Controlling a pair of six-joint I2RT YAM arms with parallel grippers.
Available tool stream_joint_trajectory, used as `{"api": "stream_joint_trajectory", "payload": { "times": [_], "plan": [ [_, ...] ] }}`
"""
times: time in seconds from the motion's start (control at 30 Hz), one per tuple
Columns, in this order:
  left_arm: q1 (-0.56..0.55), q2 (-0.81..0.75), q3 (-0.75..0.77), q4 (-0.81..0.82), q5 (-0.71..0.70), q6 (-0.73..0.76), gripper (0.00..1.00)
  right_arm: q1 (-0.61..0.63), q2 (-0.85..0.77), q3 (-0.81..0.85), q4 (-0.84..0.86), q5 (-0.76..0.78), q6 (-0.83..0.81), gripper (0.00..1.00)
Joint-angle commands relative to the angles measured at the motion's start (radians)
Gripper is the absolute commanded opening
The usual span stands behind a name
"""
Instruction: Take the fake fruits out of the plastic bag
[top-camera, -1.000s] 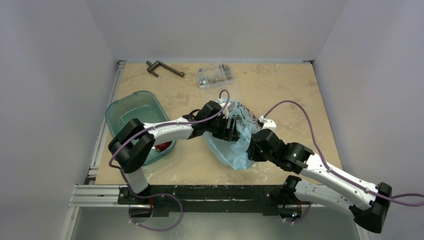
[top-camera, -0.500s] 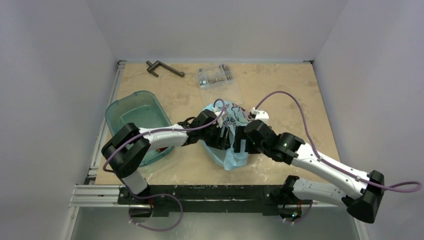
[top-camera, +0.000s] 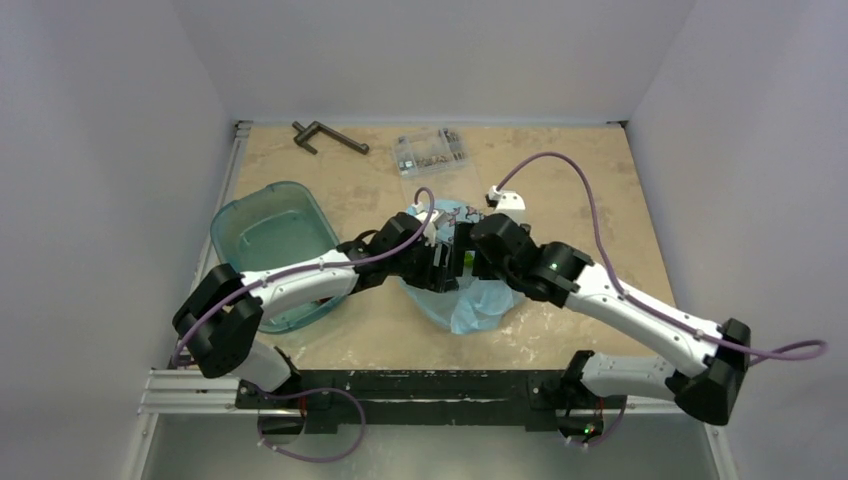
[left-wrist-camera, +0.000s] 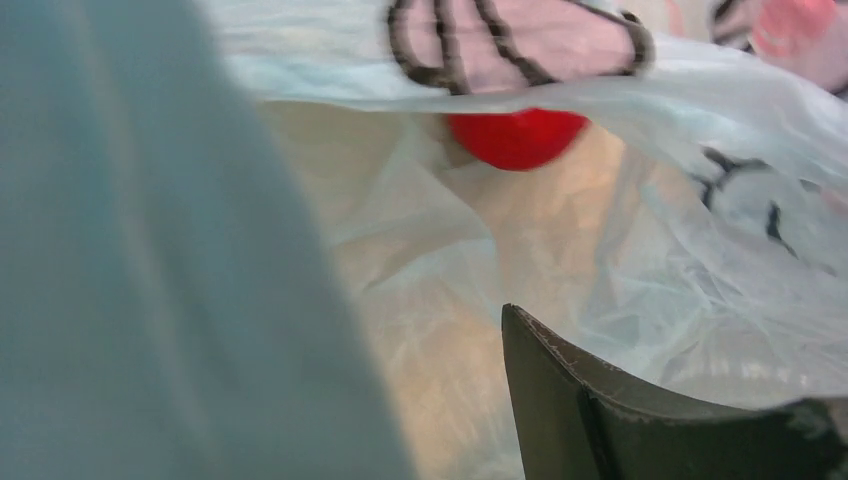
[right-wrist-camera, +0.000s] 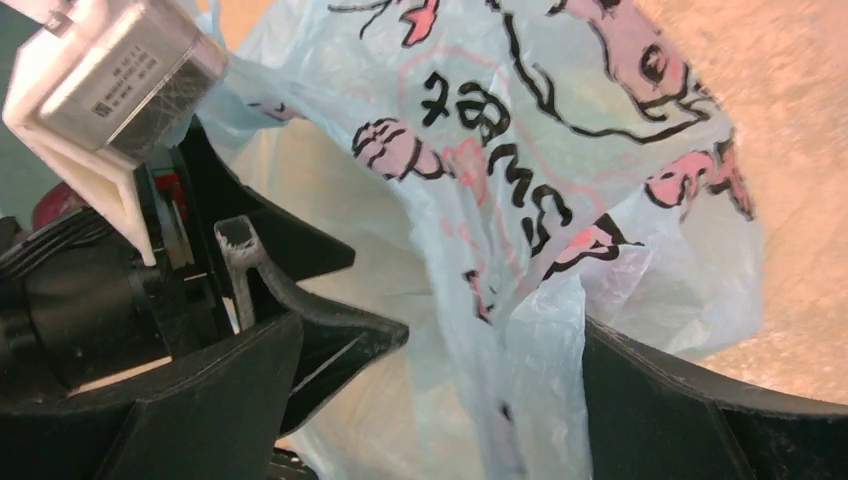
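The left hand shows only one dark finger in its own view, with the rest lost behind a blur of film, but its fingers stand part open and it has hold of nothing. The right hand is spread wide, with a bunched fold of the plastic bag lying between its fingers and nothing pinched. The bag rests mid-worktop, and both hands press in at it from either side, very near each other. Past the left finger, under a fold of printed film, sits a red fruit, which I judge to be inside the bag.

The film is thin and slack, so a closing hand may catch plastic instead of the fruit, and a lift would then drag the whole bag. A nudge could roll the round fruit deeper. The hands are close enough to knock together.

The bag carries pink and black cartoon figures and a few bold black characters that I cannot read with confidence. The label on the left wrist's camera housing is too fine to read. Nothing legible shows on the clear parts box farther off.
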Motion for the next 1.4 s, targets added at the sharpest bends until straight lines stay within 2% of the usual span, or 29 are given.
{"api": "stream_joint_trajectory", "payload": {
  "times": [0.0, 0.1, 0.2, 0.3, 0.47, 0.53, 0.6, 0.67, 0.77, 0.9, 1.03, 1.2, 1.27, 1.3, 1.37],
  "plan": [
    [-0.004, -0.02, 0.013, -0.037, -0.061, -0.012, 0.68, -0.004, 0.134, 0.028, -0.053, 0.208, 0.087, 0.99],
    [-0.002, -0.009, -0.007, -0.02, -0.063, -0.026, 0.68, -0.013, 0.19, -0.052, -0.013, 0.206, 0.102, 0.99],
    [-0.002, -0.004, -0.029, -0.005, -0.062, -0.033, 0.67, -0.013, 0.217, -0.116, -0.062, 0.284, 0.181, 0.99],
    [-0.002, -0.012, -0.049, 0.005, -0.062, -0.035, 0.67, -0.022, 0.183, -0.21, -0.04, 0.27, 0.241, 0.99],
    [-0.001, -0.036, -0.059, 0.002, -0.08, -0.028, 0.68, -0.064, 0.069, -0.384, 0.101, 0.208, 0.314, 0.99],
    [-0.001, -0.039, -0.055, -0.002, -0.076, -0.022, 0.68, -0.068, 0.023, -0.427, 0.163, 0.208, 0.29, 0.92],
    [-0.001, -0.042, -0.047, -0.01, -0.073, -0.022, 0.67, -0.068, -0.033, -0.462, 0.251, 0.171, 0.196, 0.75],
    [-0.001, -0.055, -0.048, -0.008, -0.069, -0.025, 0.67, -0.068, -0.104, -0.501, 0.415, 0.1, 0.064, 0.56],
    [-0.001, -0.084, -0.048, 0.002, -0.052, -0.029, 0.68, -0.068, -0.201, -0.569, 0.665, -0.026, -0.154, 0.35],
    [-0.001, -0.097, -0.029, -0.008, -0.046, -0.023, 0.68, -0.069, -0.21, -0.577, 0.855, -0.15, -0.353, 0.02],
    [-0.001, -0.117, -0.022, -0.014, -0.054, -0.03, 0.68, -0.07, -0.171, -0.533, 0.909, -0.321, -0.438, 0.0],
    [-0.001, -0.17, -0.047, -0.005, -0.094, -0.042, 0.68, -0.07, -0.213, -0.595, 0.88, -0.324, -0.383, 0.0],
    [-0.001, -0.187, -0.056, 0.001, -0.105, -0.041, 0.69, -0.07, -0.247, -0.65, 0.851, -0.291, -0.281, 0.0],
    [-0.001, -0.191, -0.056, 0.002, -0.104, -0.041, 0.69, -0.07, -0.25, -0.664, 0.792, -0.238, -0.175, 0.0],
    [-0.001, -0.183, -0.043, -0.003, -0.087, -0.039, 0.69, -0.074, -0.206, -0.625, 0.547, -0.16, 0.058, 0.0]
  ]
}}
